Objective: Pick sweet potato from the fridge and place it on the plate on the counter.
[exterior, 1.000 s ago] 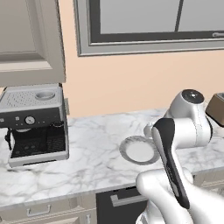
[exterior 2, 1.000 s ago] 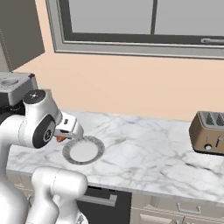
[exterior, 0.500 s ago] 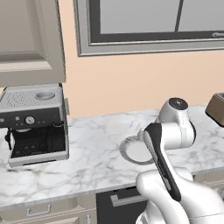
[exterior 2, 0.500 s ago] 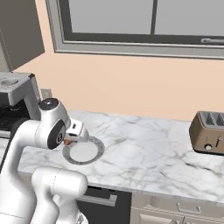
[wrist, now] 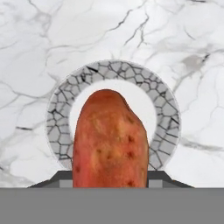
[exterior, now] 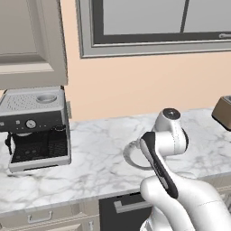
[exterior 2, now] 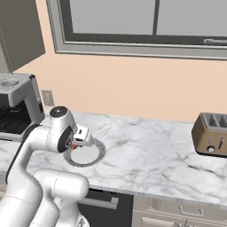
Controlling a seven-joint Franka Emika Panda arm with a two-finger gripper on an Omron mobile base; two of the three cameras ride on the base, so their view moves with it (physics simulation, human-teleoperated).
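Looking over the base cameras, I see the white arm bent forward over the desk (exterior 2: 146,146), its upper links low and the wrist folded down toward the plate (exterior 2: 98,153). From the right side the claw (exterior 2: 76,144) sits at the far-left rim of the plate, with a bit of orange-red showing beneath the hand. From the left side the arm covers most of the plate (exterior: 131,155), and I can only make out its left edge.

Along the hand camera, the sweet potato (wrist: 109,140) stands between the two dark fingertips (wrist: 164,177), which are clamped on its lower end. It points away from the hand and lies over the middle of the plate (wrist: 168,127), whose white centre and cracked grey rim ring it on the left, right and far sides. I cannot tell whether the tuber touches the plate or hangs above it.

An espresso machine (exterior: 36,128) stands on the desk (exterior: 99,158) well to the left, and a toaster (exterior 2: 212,139) well to the right, both apart from the plate.
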